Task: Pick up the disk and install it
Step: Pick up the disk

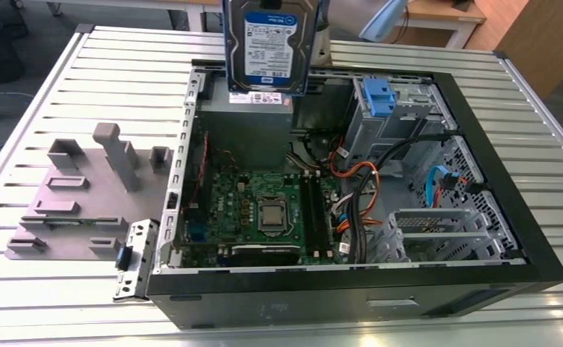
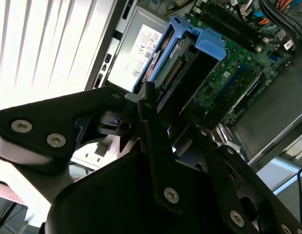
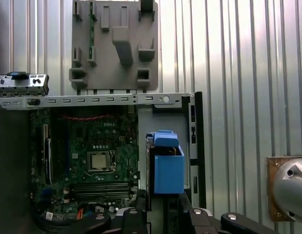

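One gripper point(image 2: 156, 118) was closed on the disk point(image 1: 267, 45) and held it upright at the upper centre of the exterior view, above the open case point(image 1: 358, 298).

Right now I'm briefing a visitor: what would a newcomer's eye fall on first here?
The silver hard drive with blue-and-white label in its blue carrier, gripped by the tool, hangs upright above the open black computer case. Inside lies a green motherboard.

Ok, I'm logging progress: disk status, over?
Gripper shut on disk. Disk aloft over open case, above power supply, not installed. Cables lie loose inside.
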{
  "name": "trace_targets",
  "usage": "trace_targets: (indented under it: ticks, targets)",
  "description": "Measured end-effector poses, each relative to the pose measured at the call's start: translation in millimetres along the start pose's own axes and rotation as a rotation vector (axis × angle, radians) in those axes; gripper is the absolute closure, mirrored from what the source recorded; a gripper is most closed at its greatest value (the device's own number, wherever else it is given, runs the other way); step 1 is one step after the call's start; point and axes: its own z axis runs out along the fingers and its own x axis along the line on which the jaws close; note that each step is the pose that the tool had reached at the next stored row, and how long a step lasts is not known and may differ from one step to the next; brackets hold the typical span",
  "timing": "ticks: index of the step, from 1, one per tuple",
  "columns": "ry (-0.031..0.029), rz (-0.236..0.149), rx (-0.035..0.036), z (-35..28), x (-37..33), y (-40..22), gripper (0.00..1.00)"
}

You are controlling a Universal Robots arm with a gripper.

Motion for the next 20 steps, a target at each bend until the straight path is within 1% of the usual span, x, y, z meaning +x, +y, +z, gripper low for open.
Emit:
trace_targets:
  ticks: [20]
  targets:
    - [0.0001, 0.000, 0.0000, -1.3, -2.0, -44.8, 0.65]
